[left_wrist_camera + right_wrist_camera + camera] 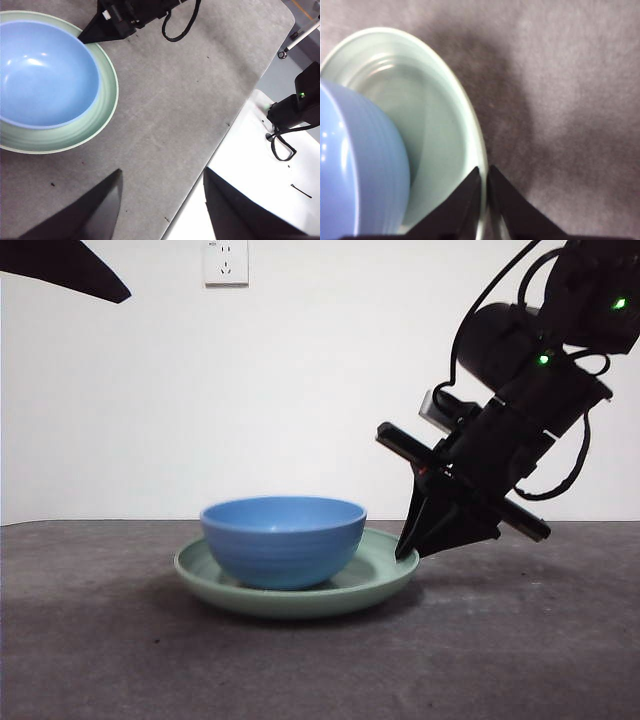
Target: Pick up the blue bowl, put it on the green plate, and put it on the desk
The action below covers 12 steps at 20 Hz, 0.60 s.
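Seen level across the desk (pixel 100 660), the blue bowl (pixel 283 540) sits upright inside the green plate (pixel 385 575), both resting on the dark surface. The right claw (pixel 408 552) slants down from the upper right, its tips at the plate's near-right rim, beside the bowl and not touching it.

From the left arm's camera, the left claw (pixel 162 200) hangs spread wide over bare desk, well apart from the dishes; the other arm's tip meets the plate's edge.

From the right arm's camera, the jaws pinch the plate's rim (pixel 481 150) between them, the bowl (pixel 355 170) just beside.
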Each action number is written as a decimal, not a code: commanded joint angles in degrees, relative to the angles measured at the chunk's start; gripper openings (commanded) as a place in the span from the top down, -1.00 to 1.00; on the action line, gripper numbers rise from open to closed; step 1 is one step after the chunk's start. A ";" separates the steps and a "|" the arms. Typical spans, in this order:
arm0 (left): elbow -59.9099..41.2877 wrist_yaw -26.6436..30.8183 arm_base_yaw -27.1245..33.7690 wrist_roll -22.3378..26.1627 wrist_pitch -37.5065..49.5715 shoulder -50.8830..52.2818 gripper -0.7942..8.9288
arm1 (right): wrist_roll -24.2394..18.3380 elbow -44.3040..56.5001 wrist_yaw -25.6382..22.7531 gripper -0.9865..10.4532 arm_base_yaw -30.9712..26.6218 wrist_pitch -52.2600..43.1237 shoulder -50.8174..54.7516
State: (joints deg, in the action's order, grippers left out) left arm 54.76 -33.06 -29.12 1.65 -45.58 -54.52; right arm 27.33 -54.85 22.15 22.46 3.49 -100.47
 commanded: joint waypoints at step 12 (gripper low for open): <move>0.57 -0.42 -0.31 0.70 0.15 -0.24 0.30 | 1.07 -1.86 -0.61 0.52 0.39 0.11 -1.44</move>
State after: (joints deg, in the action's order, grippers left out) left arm 54.76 -33.06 -29.15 1.65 -45.65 -54.52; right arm 27.94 -55.66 21.61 22.50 3.92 -101.71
